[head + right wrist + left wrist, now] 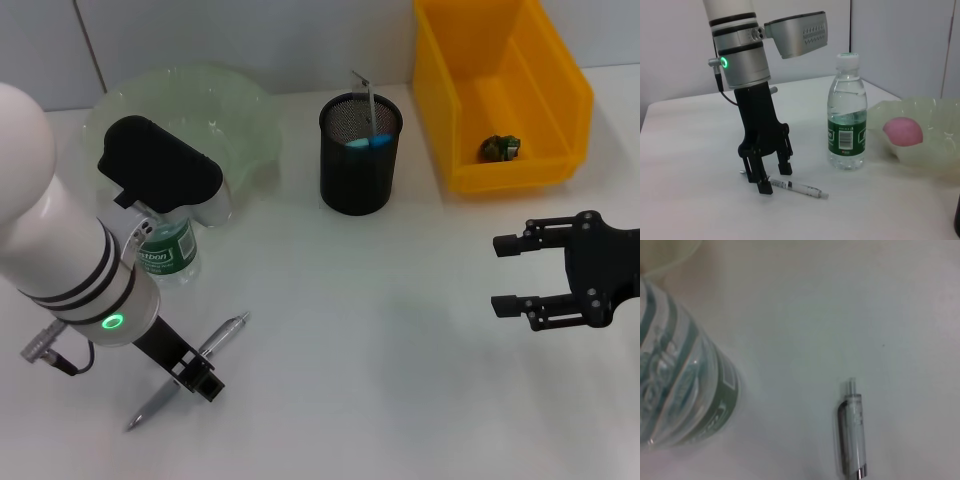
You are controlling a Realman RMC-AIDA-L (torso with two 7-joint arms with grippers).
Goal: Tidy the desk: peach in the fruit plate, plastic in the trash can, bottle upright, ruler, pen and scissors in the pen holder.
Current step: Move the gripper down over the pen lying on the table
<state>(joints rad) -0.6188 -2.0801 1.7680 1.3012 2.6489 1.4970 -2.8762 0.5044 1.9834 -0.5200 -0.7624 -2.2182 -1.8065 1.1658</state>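
Note:
The pen (190,368) lies slantwise on the white desk near the front left. My left gripper (195,378) is lowered over it; in the right wrist view the left gripper (775,177) stands open with a finger on each side of the pen (800,188). The bottle (166,250) stands upright beside it. A pink peach (903,131) rests in the pale green fruit plate (240,110). The black mesh pen holder (360,160) has a ruler (368,95) and blue-handled scissors (366,141) in it. Crumpled plastic (499,148) lies in the yellow trash can (560,90). My right gripper (497,274) hovers open at the right.
The left wrist view shows the bottle (680,390) and the pen's clip end (852,435) on the bare desk. A wall runs behind the desk.

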